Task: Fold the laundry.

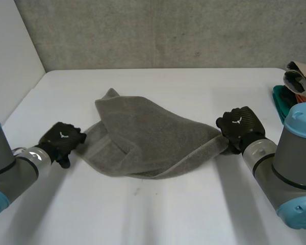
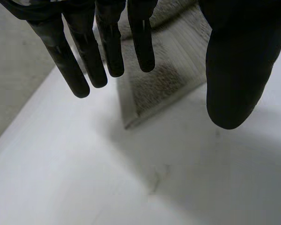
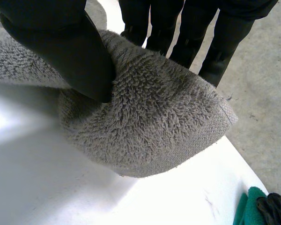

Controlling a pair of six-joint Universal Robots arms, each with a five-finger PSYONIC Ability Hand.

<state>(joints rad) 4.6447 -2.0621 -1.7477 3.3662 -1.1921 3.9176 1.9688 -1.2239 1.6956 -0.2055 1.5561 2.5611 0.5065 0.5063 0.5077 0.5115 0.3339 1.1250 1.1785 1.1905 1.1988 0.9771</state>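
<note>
We look down on a white table (image 1: 158, 214) set against a rough grey wall (image 1: 168, 30). At its right edge lie a teal cloth (image 1: 279, 102) and a beige bundle (image 1: 300, 79), clear of the towel and partly behind our right arm. The grey terry towel (image 1: 148, 138) lies rumpled mid-table, folded loosely over itself, its pile thick and looped. Our right hand (image 1: 238, 125) pinches its right corner between thumb and fingers. Our left hand (image 1: 61, 140) is just beside the left corner, fingers straight, thumb apart, holding nothing.

Towel (image 1: 148, 140) at table (image 1: 158, 214) ctr, left hand (image 1: 61, 140) beside its L corner, right hand (image 1: 238, 125) on R corner, clothes pile (image 1: 296, 87) at R edge.
</note>
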